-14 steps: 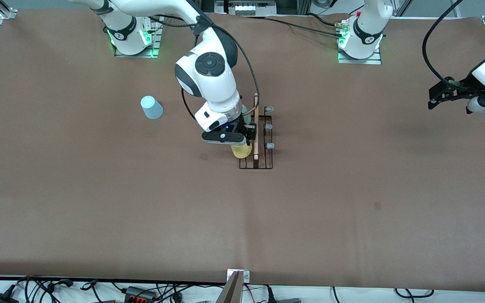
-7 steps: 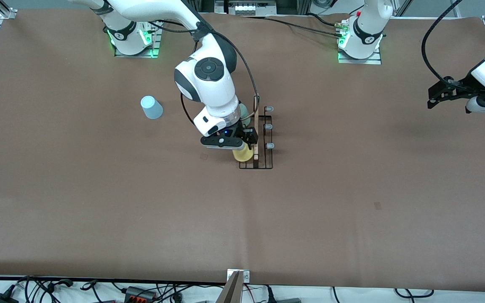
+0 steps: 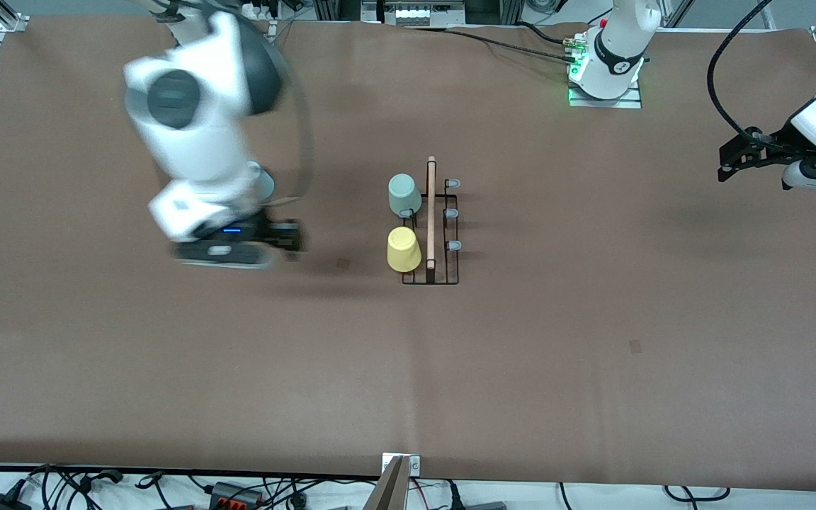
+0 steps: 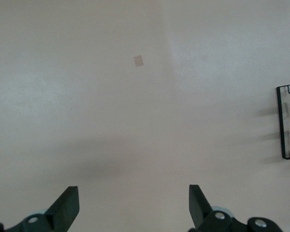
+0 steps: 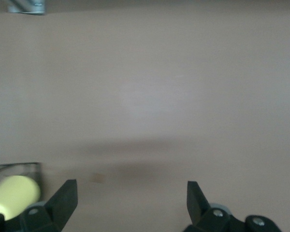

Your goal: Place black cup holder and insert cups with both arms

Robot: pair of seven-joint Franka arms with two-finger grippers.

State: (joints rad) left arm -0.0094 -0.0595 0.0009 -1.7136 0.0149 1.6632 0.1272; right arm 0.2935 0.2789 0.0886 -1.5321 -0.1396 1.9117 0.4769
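Note:
The black cup holder stands mid-table, its wooden rod lying along it. The pale green cup and the yellow cup sit upside down on its pegs, on the side toward the right arm's end. My right gripper is open and empty over bare table between the holder and the light blue cup, which my right arm mostly hides. The right wrist view shows the open gripper and the yellow cup. My left gripper waits open at the left arm's end and shows open in its wrist view.
Three grey-blue pegs on the holder's side toward the left arm's end are bare. The holder's edge shows in the left wrist view. Small dark marks are on the table. Cables run along the edge nearest the front camera.
My right gripper has let go of the yellow cup, which stays on the holder, and has swung fast toward the right arm's end, over the blue cup. The left arm has not moved.

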